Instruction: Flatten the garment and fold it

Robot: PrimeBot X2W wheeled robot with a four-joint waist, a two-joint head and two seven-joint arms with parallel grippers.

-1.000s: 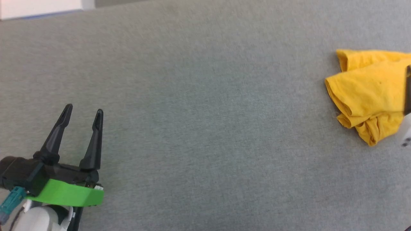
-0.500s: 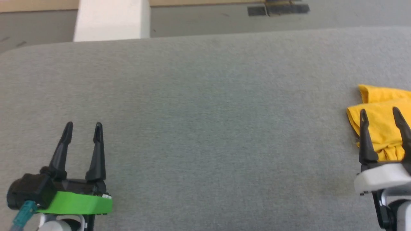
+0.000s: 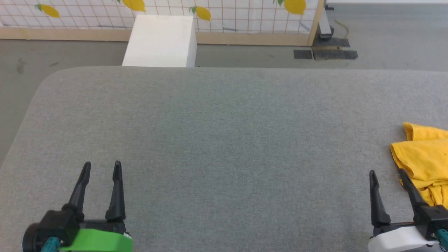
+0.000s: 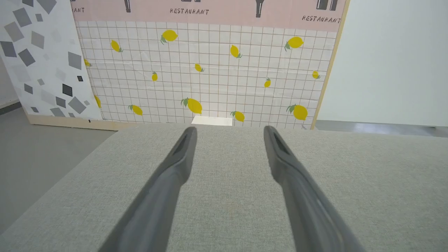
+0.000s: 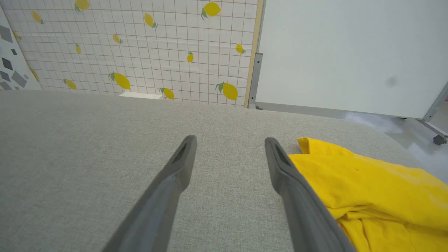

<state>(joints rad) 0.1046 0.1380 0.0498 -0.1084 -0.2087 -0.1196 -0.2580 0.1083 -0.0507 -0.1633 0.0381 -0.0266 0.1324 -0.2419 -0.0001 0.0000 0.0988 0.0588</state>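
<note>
The garment (image 3: 425, 159) is a crumpled bright yellow T-shirt lying at the right edge of the grey padded table (image 3: 224, 140), cut off by the head view's border. Its plain yellow side (image 5: 367, 185) faces up. My right gripper (image 3: 386, 172) stands open at the lower right, its right finger just at the garment's left edge, nothing between its fingers (image 5: 280, 168). Far from the garment, my left gripper (image 3: 102, 164) hangs open over bare table at the lower left, its fingers (image 4: 182, 154) apart and empty.
A white box (image 3: 159, 42) stands on the floor behind the table's far edge. A lemon-patterned tiled partition (image 4: 206, 70) rises behind it, with a white board (image 5: 350, 52) to its right. The table's left corner (image 3: 45, 80) is rounded.
The head camera has tilted up, so the table's far edge, the white box and the partition came into view. The right gripper now sits just left of the garment instead of over it.
</note>
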